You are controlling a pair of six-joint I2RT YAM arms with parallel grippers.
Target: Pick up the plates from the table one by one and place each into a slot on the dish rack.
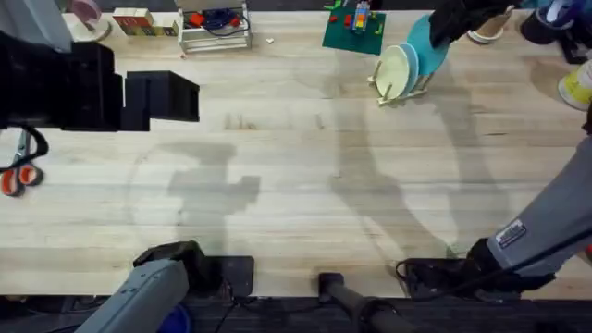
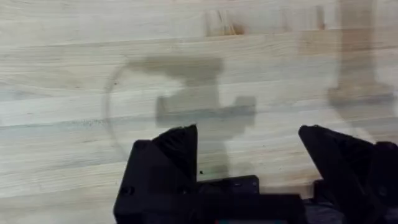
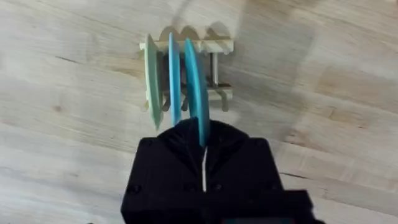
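The dish rack [image 1: 404, 91] stands near the table's [image 1: 305, 185] back edge, right of centre. A pale cream-green plate [image 1: 392, 71] and a light blue plate [image 1: 409, 61] stand upright in its slots. Beside them is a turquoise plate [image 1: 428, 43], held on edge by my right gripper [image 1: 450, 25]. In the right wrist view, the right gripper [image 3: 202, 134] is shut on the turquoise plate [image 3: 194, 87], which sits over the rack [image 3: 214, 46] next to the light blue plate [image 3: 173, 74] and cream-green plate [image 3: 150, 81]. I cannot tell whether it rests in a slot. My left gripper [image 2: 247, 134] hangs open over bare wood.
My left arm [image 1: 92, 88] shows large and dark at the far left. Orange-handled scissors [image 1: 17, 174] lie at the left edge. Along the back stand a white frame stand [image 1: 215, 28], wooden blocks [image 1: 143, 23], a pink dish [image 1: 85, 11] and a green board [image 1: 354, 30].
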